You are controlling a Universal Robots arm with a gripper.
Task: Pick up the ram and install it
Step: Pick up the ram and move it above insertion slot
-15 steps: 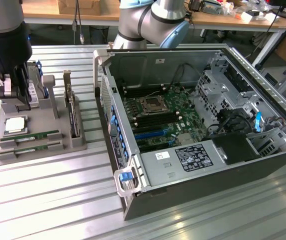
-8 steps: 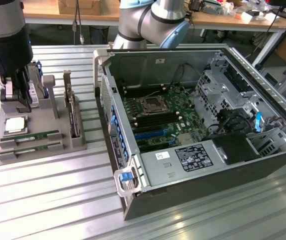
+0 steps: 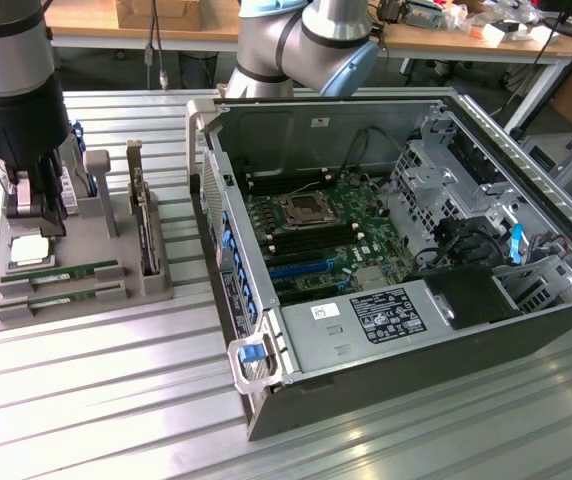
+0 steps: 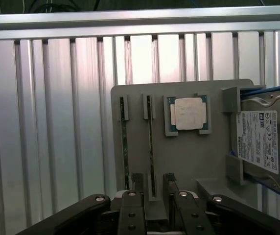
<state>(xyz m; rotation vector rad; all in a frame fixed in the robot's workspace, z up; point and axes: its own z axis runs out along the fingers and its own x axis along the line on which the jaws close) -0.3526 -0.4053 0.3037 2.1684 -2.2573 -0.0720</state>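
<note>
- The gripper (image 4: 153, 180) hangs over the grey tray (image 4: 189, 156) with its fingers (image 4: 137, 182) spread. One finger sits on each side of one end of the ram (image 4: 151, 142), with a gap showing on either side of it.
- In the exterior view the gripper (image 3: 41, 215) is low over the tray (image 3: 151, 290); whether it touches anything there cannot be told.
- The ram (image 3: 66, 270) stands on its long edge in a slot of the tray, in the slot next to the processor chip (image 4: 190, 113).
- A second green stick (image 4: 124, 142) lies parallel in the tray's outer slot, nearer the tray's edge.
- A hard drive (image 4: 260, 142) stands on edge in brackets on the tray, beyond the chip.
- A dark card (image 3: 144, 225) stands upright on the tray.
- The open computer case (image 3: 566, 300) rests off the tray, on the exterior view's right of it, on the same ribbed metal table (image 3: 116, 400).
</note>
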